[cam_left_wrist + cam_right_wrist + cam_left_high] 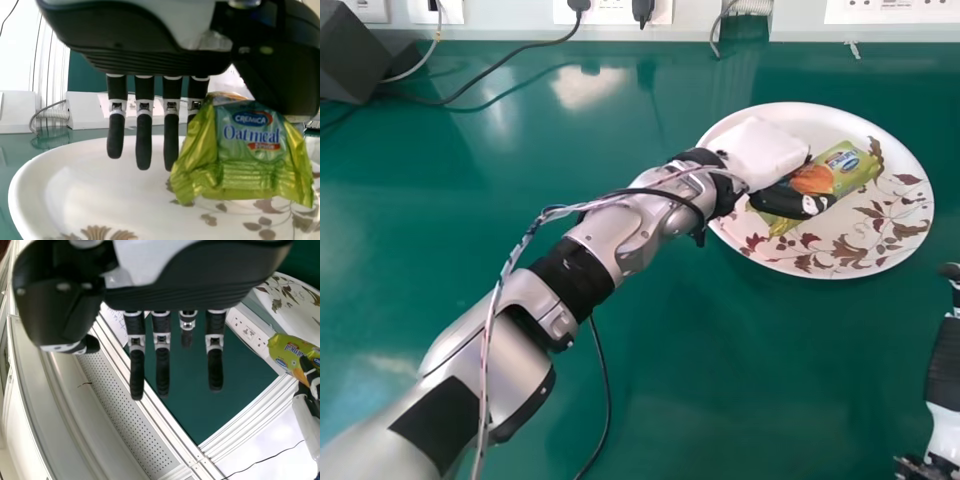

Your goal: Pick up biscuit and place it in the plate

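Observation:
My left hand [760, 155] is over the plate [800, 262] at the upper right of the head view. The yellow-green biscuit packet [850, 168] sits between its thumb and fingers, with the dark thumb along the packet's near side. In the left wrist view the left hand [144, 125] has fairly straight fingers beside the packet [250, 150], above the plate [90, 200]. Whether the packet touches the plate is unclear. At the head view's right edge is my right hand [944, 365]; in the right wrist view the right hand [162, 360] has straight, empty fingers.
Dark cables [490, 72] run over the green table [740, 370] at the back left, beside a dark box [355, 55]. Wall sockets [610, 10] line the back edge. Another cable [605, 400] hangs below my left forearm.

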